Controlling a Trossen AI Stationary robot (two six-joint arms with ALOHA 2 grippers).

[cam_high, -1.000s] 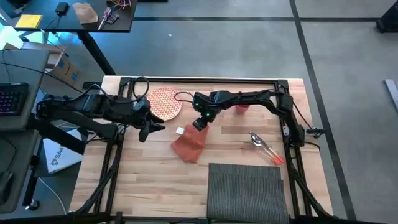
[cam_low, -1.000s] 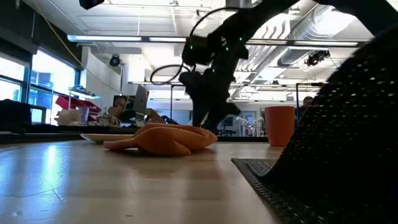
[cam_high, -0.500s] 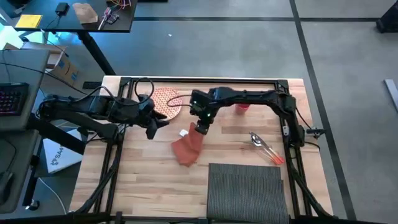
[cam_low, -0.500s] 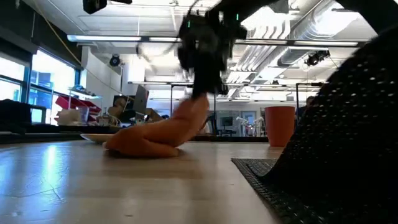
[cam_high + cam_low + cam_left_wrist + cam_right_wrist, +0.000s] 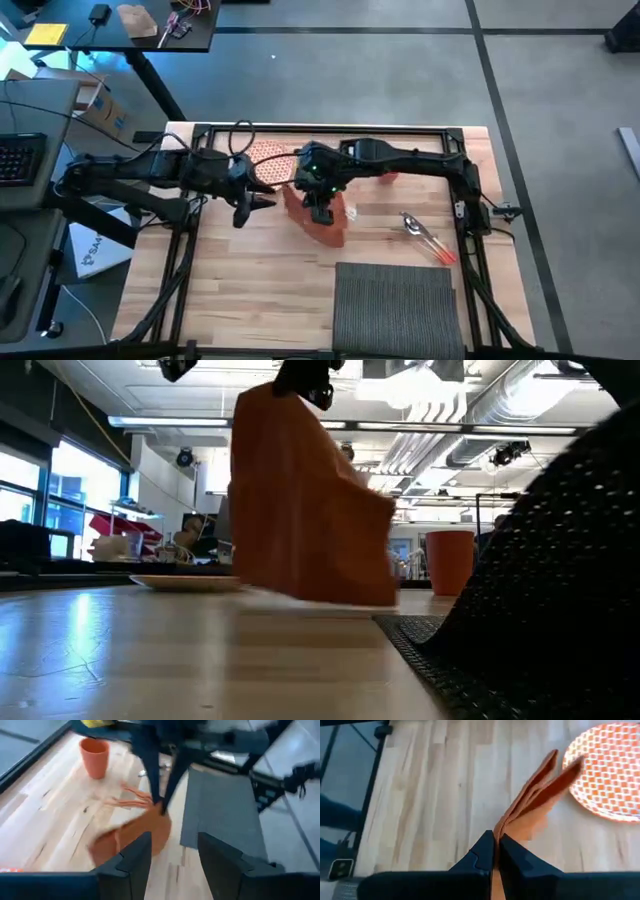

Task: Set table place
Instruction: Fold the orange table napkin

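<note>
Wood-plank table (image 5: 240, 280) w/ black rail frame, grey floor around it, dark desk (image 5: 120, 30) w/ clutter far left.

Mat (image 5: 397, 305) (dark grey, ribbed) lies flat at near edge, right of centre; nothing on it. In low view its near corner (image 5: 560, 580) fills the right side of the picture.

Right gripper (image 5: 320, 212) is over mid-table, arm reaching in from the right rail. Fingers pressed together on the top edge of the orange napkin (image 5: 318, 215), pinching it; right wrist view shows the fabric (image 5: 540, 795) caught between the two tips (image 5: 484, 851). Napkin hangs lifted, lower edge looks at or just above the wood in low view (image 5: 310, 510); can't tell if it touches.

Plate (image 5: 268, 162) (round, red pattern) at far side, left of centre, just beside the napkin, partly under both arms. Also in right wrist view (image 5: 607, 770).

Left gripper (image 5: 255, 202) hovers near the plate's left, just left of the napkin, holding nothing. Fingers spread apart, clear gap in left wrist view (image 5: 132, 865).

Orange cup (image 5: 388, 175) upright at far side, right of the napkin, mostly behind the right arm; seen whole in left wrist view (image 5: 95, 757) and low view (image 5: 450, 562).

Cutlery (image 5: 428, 237) w/ orange handles lies on bare wood, right side, between cup and mat, apart from both.
</note>
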